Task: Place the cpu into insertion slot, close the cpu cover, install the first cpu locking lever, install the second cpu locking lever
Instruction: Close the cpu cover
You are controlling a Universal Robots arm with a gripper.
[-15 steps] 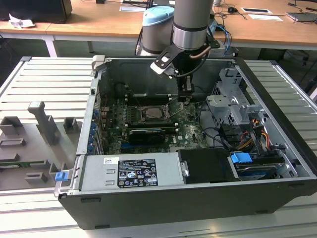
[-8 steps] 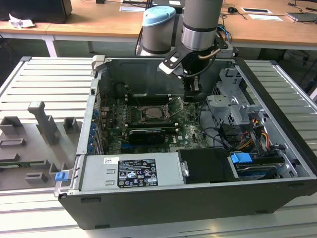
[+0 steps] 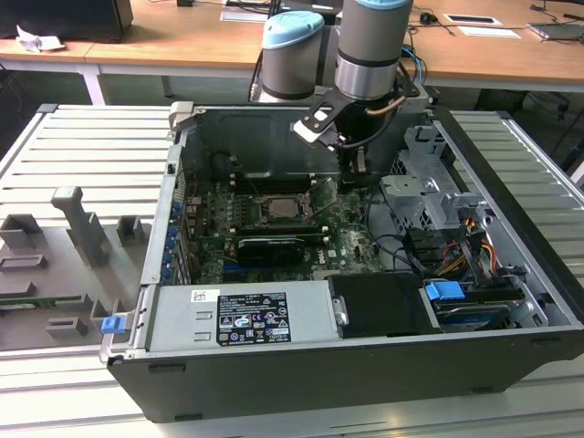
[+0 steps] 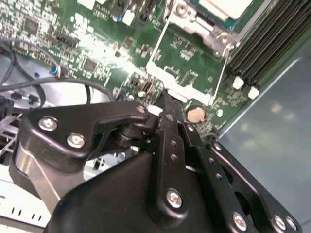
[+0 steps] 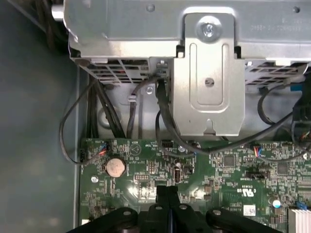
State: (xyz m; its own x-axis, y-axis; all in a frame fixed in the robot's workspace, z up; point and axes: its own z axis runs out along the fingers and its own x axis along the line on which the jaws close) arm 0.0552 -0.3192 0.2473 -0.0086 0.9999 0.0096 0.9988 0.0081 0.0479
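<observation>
Tool hangs over the motherboard by its edge, near the coin cell. Its fingers are pressed together, with nothing visible between them. Cpu lies in the slot. Cover is swung open beside the slot, just ahead of the fingertips.

Green motherboard, black fingers, silver drive cage
</observation>
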